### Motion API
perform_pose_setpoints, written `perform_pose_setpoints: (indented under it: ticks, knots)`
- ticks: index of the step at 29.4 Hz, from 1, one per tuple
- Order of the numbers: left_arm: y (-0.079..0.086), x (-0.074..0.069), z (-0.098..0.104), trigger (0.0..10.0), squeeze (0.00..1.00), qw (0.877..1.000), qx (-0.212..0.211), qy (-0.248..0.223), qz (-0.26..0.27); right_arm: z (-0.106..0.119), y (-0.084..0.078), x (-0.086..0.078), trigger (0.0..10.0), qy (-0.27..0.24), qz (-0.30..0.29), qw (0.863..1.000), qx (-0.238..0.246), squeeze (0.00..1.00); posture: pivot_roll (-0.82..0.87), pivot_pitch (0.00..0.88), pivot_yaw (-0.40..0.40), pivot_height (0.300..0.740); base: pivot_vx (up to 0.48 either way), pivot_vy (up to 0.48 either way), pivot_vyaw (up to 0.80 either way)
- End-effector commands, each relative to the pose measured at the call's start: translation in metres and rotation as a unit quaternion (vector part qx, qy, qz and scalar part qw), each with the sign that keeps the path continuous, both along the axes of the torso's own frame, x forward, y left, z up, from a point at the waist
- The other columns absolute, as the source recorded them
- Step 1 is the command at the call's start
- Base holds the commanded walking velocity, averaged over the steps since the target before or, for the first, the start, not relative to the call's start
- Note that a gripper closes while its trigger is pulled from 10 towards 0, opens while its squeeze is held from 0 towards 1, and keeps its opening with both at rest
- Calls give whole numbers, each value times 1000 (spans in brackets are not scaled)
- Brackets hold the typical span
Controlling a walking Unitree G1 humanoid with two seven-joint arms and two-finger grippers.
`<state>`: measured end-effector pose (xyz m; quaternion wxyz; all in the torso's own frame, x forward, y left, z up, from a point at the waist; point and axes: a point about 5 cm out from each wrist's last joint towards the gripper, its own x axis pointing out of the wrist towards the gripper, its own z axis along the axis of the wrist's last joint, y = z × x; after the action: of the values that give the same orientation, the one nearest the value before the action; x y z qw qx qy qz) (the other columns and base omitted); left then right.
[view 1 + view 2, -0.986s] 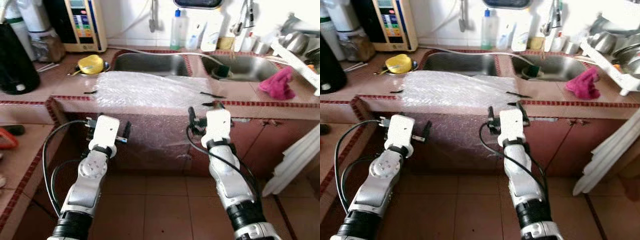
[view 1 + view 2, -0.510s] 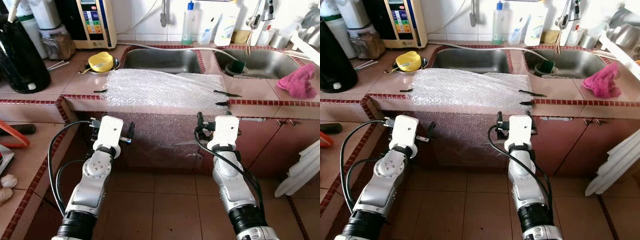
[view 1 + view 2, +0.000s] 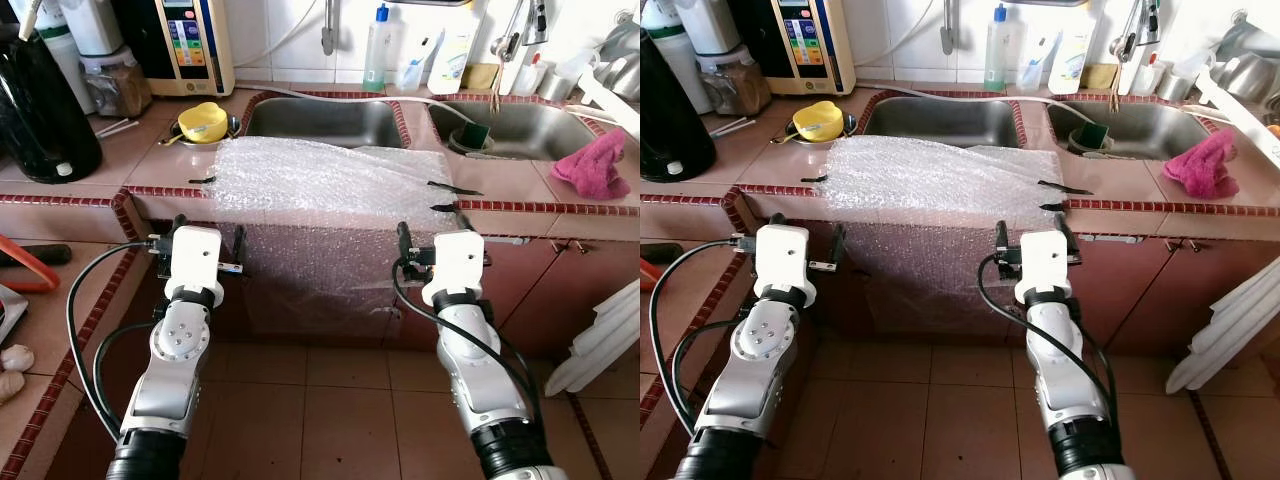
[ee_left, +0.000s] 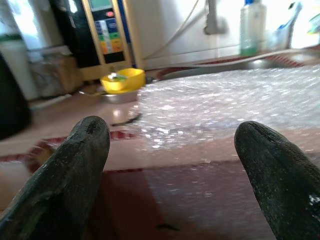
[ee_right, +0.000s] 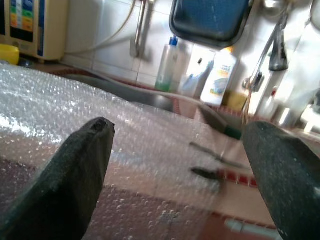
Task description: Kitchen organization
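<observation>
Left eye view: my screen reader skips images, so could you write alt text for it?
Two silver arms reach toward a sheet of bubble wrap draped over a tiled counter's front edge, left gripper and right gripper open below it. Behind lies a double sink.

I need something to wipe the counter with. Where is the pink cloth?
The pink cloth lies on the counter at the robot's far right, just right of the right-hand sink basin.

You find no legible text anywhere here: the wall appliance (image 3: 187,42) at the counter's (image 3: 95,195) back shows coloured buttons and a small display, while the bottles (image 3: 378,48) beside the tap carry labels too blurred to read.
</observation>
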<state>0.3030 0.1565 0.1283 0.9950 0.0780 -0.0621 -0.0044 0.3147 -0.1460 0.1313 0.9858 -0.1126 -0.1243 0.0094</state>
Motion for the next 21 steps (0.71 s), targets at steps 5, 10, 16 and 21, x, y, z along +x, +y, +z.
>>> perform_pose_setpoints:
  ticks: [5,10,16,21]
  knots:
    - [-1,-5,0,10000,0,1000,-2,-3,-20,5,-6,-9,10000,-7,15,999,-29,0,113,0,-17,740,0,0,0]
    - [-1,-4,2,10000,0,1000,-1,-5,-27,5,-6,-10,10000,-4,16,999,-33,0,112,0,-17,740,0,0,0]
    - [-5,-2,2,10000,0,999,-12,-2,-33,8,5,-8,10000,-6,29,999,-37,0,114,0,-20,740,0,0,0]
    - [-8,-1,4,10000,0,999,-19,-5,-45,9,9,-5,10000,-8,34,999,-38,0,116,0,-24,740,216,0,0]
